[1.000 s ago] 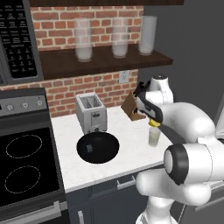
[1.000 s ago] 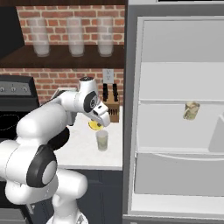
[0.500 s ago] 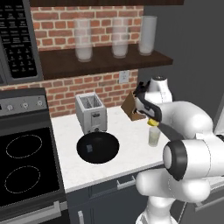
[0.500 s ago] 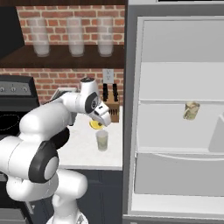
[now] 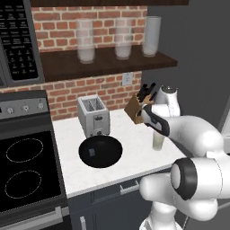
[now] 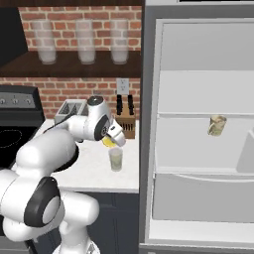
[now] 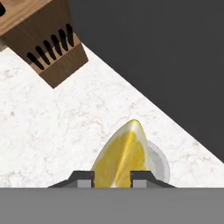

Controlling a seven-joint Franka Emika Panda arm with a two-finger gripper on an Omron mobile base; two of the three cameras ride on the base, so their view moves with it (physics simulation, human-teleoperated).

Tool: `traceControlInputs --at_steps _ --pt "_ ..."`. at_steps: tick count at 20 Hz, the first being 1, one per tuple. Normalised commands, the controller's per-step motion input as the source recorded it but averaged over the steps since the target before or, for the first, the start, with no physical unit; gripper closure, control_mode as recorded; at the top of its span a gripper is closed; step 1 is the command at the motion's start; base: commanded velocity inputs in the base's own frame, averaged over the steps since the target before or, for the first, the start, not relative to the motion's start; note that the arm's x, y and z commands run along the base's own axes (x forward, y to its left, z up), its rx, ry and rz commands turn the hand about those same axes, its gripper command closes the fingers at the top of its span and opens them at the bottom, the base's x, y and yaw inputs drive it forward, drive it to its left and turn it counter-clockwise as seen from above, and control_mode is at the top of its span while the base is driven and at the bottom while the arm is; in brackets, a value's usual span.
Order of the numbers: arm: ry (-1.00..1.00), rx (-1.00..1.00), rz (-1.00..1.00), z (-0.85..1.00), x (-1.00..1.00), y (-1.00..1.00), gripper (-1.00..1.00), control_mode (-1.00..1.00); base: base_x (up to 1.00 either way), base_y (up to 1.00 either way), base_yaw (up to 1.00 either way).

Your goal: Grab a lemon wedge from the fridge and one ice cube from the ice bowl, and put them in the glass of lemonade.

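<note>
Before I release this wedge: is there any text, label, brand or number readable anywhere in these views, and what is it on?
No text can be read in any view.
Microwave keypad: rows of pale button markings, too small and blurred to read.
Stove control panel: knobs, no legible markings.
Toaster, knife block, item on the fridge shelf: no visible lettering.
Lemon wedge and glass of lemonade: unmarked.

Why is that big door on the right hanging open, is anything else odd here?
The fridge stands wide open, its shelves bare apart from one small jar. Otherwise nothing looks spilled or askew; the gripper holds a lemon wedge above the glass of lemonade.
</note>
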Motion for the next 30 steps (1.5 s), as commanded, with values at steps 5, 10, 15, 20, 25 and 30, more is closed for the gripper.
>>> traceControlInputs --at_steps 5,10,15,20,25,30 --pt "0.01 0.0 0.0 -0.16 0.0 -0.06 1.0 -1.0 0.0 0.0 0.0" --pt "0.0 0.0 0.0 -0.14 0.0 -0.06 1.0 -1.0 0.0 0.0 0.0" --pt "0.0 0.0 0.0 -0.13 0.0 -0.18 1.0 -1.0 0.0 0.0 0.0" --pt "0.0 0.0 0.0 -0.05 0.0 -0.09 1.0 -1.0 0.0 0.0 0.0" --pt "0.0 0.0 0.0 0.0 0.0 0.0 1.0 -1.0 0.0 0.0 0.0" --pt "0.0 0.0 0.0 0.0 0.0 0.05 -1.0 -1.0 0.0 0.0 0.0"
